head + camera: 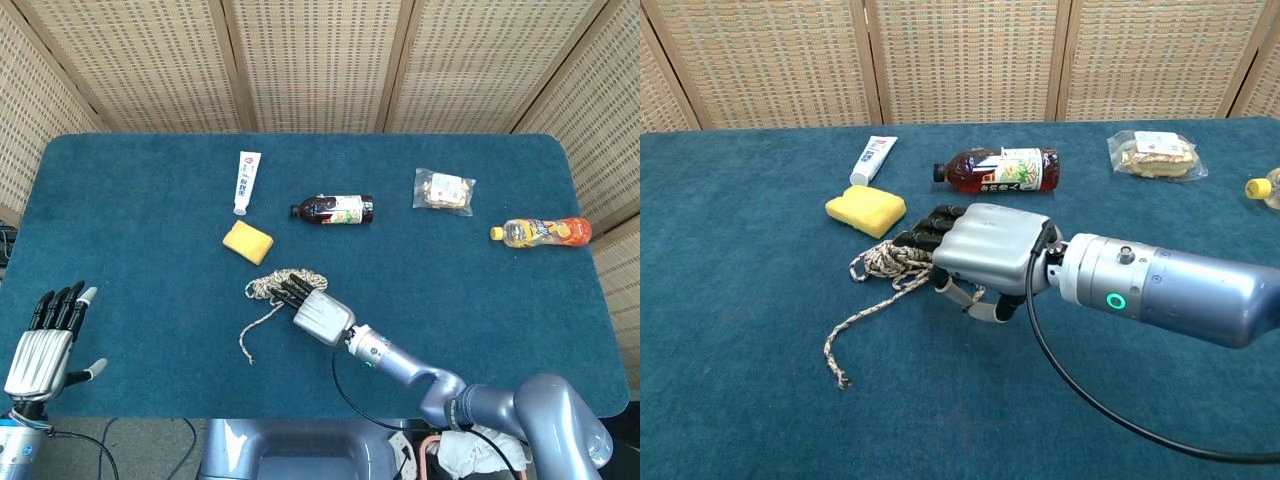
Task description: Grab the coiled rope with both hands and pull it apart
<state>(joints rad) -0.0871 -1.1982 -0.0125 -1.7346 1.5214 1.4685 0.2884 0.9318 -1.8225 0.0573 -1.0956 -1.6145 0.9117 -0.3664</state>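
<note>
The coiled rope (268, 284) is a beige speckled cord on the blue table, its loose tail (255, 335) trailing toward the front. My right hand (320, 312) lies over the coil's right part, dark fingers (925, 228) bent down onto the strands (880, 262) and thumb underneath. The hand's back hides whether the fingers close around the rope. The tail (855, 325) stays flat on the cloth. My left hand (40, 345) hovers off the front left corner, far from the rope, fingers straight and apart, holding nothing. The chest view does not show it.
Behind the rope lie a yellow sponge (247, 241), a toothpaste tube (246, 182) and a brown bottle (333, 209) on its side. A snack packet (444, 190) and an orange drink bottle (545, 232) are at the back right. The black cable (1080, 400) hangs from my right wrist.
</note>
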